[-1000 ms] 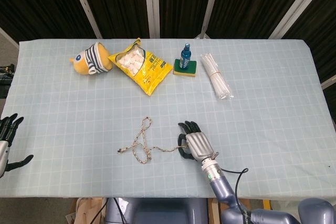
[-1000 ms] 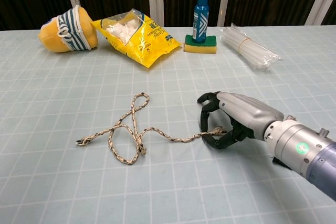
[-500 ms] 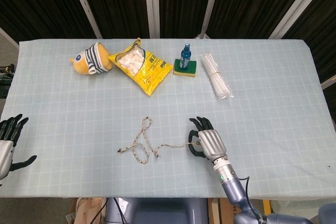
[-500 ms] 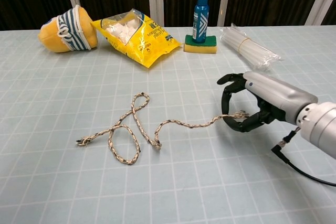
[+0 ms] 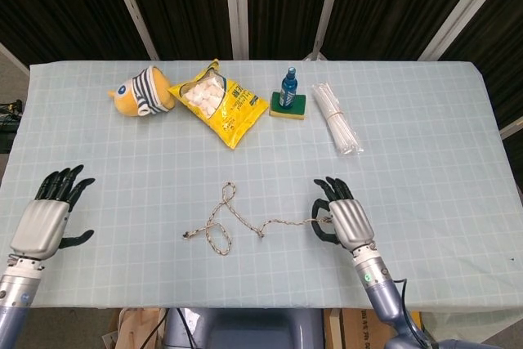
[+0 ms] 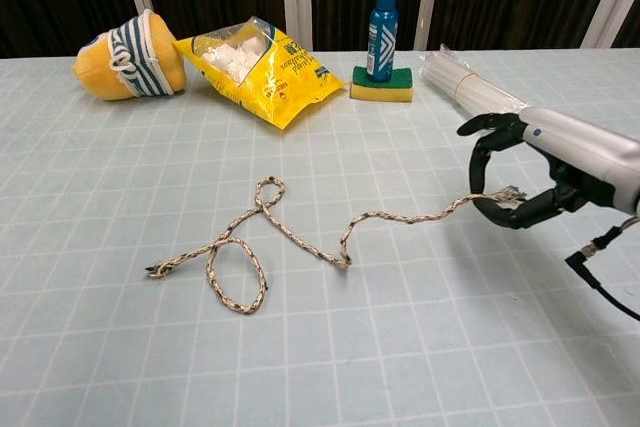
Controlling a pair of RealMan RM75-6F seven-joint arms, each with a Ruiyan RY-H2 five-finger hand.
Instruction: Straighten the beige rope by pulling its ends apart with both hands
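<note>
The beige rope [image 5: 237, 217] [image 6: 300, 237] lies looped on the checked table cloth [image 5: 425, 161], its left end loose near the table's middle. My right hand [image 5: 341, 218] [image 6: 545, 167] pinches the rope's right end, which hangs just above the cloth. One strand runs from that hand to the left, down to the loops. My left hand [image 5: 51, 218] hovers over the table's left edge, fingers spread, holding nothing, far from the rope. The chest view does not show it.
Along the far side stand a yellow striped plush toy [image 5: 140, 92], a yellow snack bag [image 5: 217, 100], a blue spray bottle [image 5: 288, 87] on a green sponge [image 5: 288, 107], and a clear bundle of straws [image 5: 337, 118].
My right hand has moved to the right with the rope's end, drawing out one loop. My left hand has come in over the table's left edge.
</note>
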